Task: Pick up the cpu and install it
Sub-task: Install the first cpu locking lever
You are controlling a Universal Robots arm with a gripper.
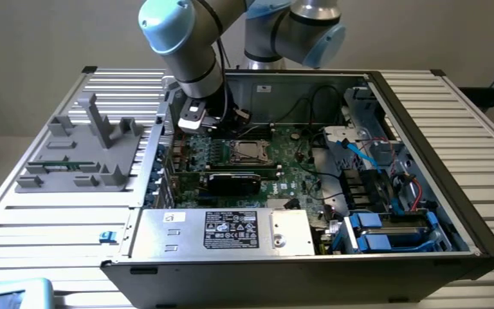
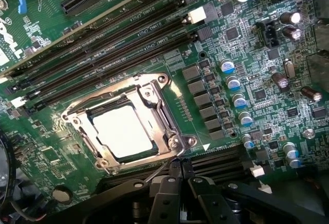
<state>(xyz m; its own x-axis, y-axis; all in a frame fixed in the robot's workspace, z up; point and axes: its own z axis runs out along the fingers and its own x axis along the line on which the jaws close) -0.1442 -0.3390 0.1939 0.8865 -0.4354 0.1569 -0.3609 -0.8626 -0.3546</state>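
The cpu is a flat square chip with a shiny silver top. It lies inside the metal-framed socket on the green motherboard, and shows again in the exterior view as the cpu near the middle of the open computer case. My gripper is shut, its black fingertips pressed together with nothing between them. They hover just off one corner of the socket frame, beside its thin metal lever. In the exterior view the gripper hangs over the board on the exterior view's left of the socket.
Long black memory slots run beside the socket. A black expansion card and a silver box with a black label sit nearer the front. Blue drive bays and cables crowd the exterior view's right. A grey fixture stands outside the case.
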